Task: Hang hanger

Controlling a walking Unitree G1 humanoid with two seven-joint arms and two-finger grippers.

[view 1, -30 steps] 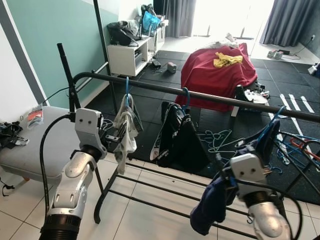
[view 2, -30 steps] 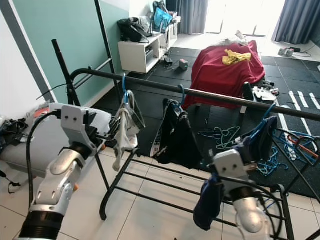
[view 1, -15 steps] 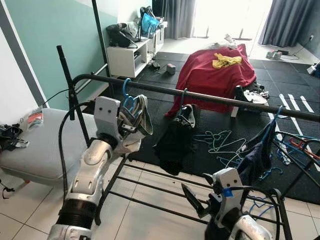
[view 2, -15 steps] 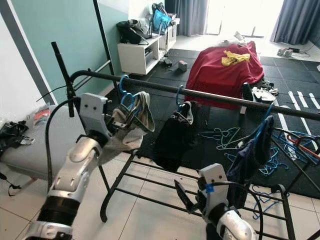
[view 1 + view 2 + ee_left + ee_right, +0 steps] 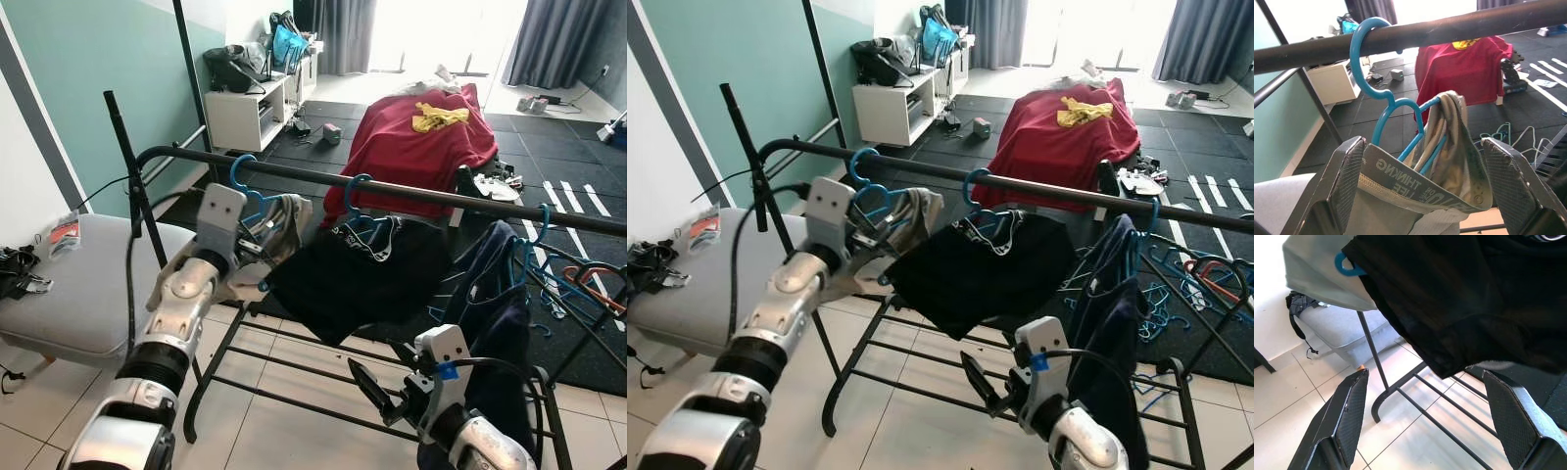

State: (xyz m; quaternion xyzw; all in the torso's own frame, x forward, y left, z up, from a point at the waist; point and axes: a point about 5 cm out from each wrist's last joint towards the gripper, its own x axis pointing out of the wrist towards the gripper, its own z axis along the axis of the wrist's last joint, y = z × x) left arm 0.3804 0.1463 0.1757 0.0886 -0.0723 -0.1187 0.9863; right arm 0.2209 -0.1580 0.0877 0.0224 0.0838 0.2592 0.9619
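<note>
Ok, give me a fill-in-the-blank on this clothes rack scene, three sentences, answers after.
1. The hook of the blue hanger sits over the black ____.
2. The left gripper is open around a grey garment that hangs on the ____ hanger.
3. The right gripper is open and holds ____.

Missing words: rail; blue; nothing

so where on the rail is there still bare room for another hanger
The rail is bare between the black garment's hook and the navy garment's hook. The stretch between the grey garment and the black garment is crowded. The right gripper is open below.
</note>
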